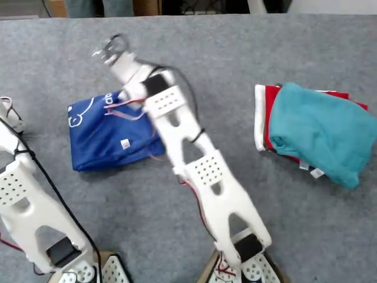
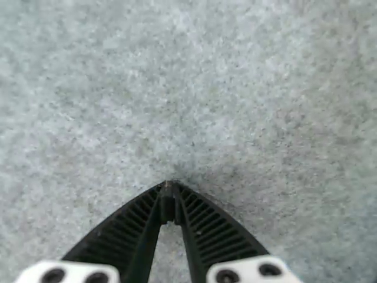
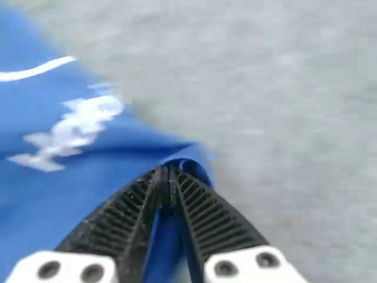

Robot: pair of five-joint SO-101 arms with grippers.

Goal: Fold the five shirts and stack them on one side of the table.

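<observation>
Bare table separates right arm from shirt pile

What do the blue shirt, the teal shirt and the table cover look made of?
The blue shirt: soft matte knit, probably cotton, creased, with a sewn tag. The teal shirt: thicker, fuzzier cloth, perhaps fleece. The table cover: grey felt-like carpet, speckled fibres.

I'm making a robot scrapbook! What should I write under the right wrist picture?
Right gripper, shut, tips at a corner of the blue shirt on the grey table.

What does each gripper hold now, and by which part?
The right gripper pinches the blue shirt by a corner fold; the left gripper holds nothing.
</observation>
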